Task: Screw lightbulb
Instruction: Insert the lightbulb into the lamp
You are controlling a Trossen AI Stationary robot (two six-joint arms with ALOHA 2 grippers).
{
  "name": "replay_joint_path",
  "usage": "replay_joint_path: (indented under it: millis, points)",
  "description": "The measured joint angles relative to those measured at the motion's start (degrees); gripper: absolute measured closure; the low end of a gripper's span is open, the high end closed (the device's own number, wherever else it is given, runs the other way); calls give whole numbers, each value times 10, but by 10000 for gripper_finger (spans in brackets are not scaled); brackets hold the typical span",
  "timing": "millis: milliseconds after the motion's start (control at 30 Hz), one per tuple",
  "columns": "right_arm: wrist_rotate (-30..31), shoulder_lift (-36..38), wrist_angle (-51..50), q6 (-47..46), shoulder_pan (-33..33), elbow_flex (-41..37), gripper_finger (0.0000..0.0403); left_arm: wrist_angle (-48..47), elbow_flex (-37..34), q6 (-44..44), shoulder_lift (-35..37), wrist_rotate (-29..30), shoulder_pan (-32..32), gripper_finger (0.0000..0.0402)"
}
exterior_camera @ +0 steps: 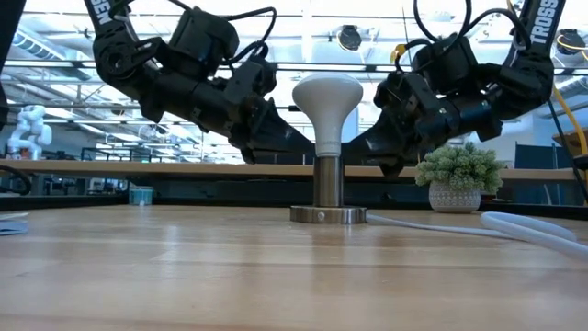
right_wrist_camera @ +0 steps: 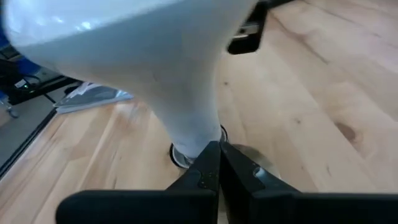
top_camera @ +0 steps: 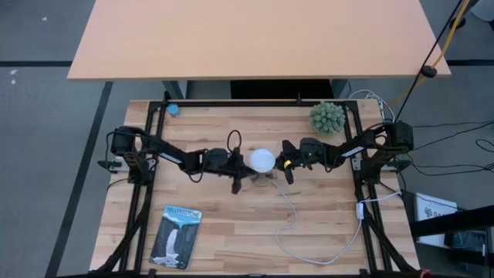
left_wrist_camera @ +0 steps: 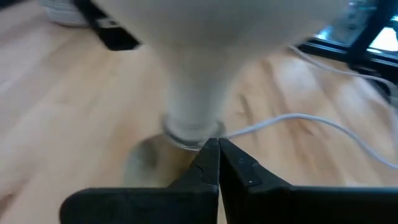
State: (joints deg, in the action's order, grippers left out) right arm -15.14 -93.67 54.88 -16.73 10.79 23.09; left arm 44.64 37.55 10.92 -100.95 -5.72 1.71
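The bulb (exterior_camera: 326, 106) stands upright mid-tabletop, globe up, its narrow neck down in the socket (exterior_camera: 328, 195), a steel post on a round base sitting flat on the wood. From above, the white globe (top_camera: 262, 160) shows right between the two arms. The left pincer (top_camera: 236, 171) hangs just beside the bulb on its left, and in its own wrist view its fingers (left_wrist_camera: 208, 168) are pressed together, tips just in front of the bulb's neck (left_wrist_camera: 193, 106), gripping nothing. The right pincer (top_camera: 287, 165) mirrors it on the other side, fingers (right_wrist_camera: 211, 165) likewise together at the neck (right_wrist_camera: 186, 118). A white cord (top_camera: 309, 232) loops from the socket across the tabletop (top_camera: 231, 232). A potted plant (top_camera: 327, 117) sits at the far right, a blue card (top_camera: 176, 235) near left.
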Motion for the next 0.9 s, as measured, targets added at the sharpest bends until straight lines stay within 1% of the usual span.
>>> replay_joint_path:
  millis: [100, 467, 500, 600, 700, 833, 900]
  points:
    - [-2, 0, 2, 0, 0, 0, 403, 0, 0, -9, 0, 24, 5, 401]
    - [-2, 0, 2, 24, -27, 1, 403, 16, 0, -8, 0, 32, 20, 401]
    - [-5, 0, 2, 24, -28, 1, 403, 15, 0, -7, 0, 39, 20, 401]
    - [-44, 0, 2, 27, -28, 1, 403, 7, 0, 12, 0, 53, 20, 401]
    - [-63, 2, -9, 20, -22, 1, 403, -6, 0, 22, 0, 28, 20, 401]
    - [-60, 13, -54, 6, -5, 1, 403, -8, -1, 27, 0, -35, 16, 401]
    - [-43, 20, -63, 4, 3, 1, 403, -6, -1, 26, 0, -44, 11, 401]
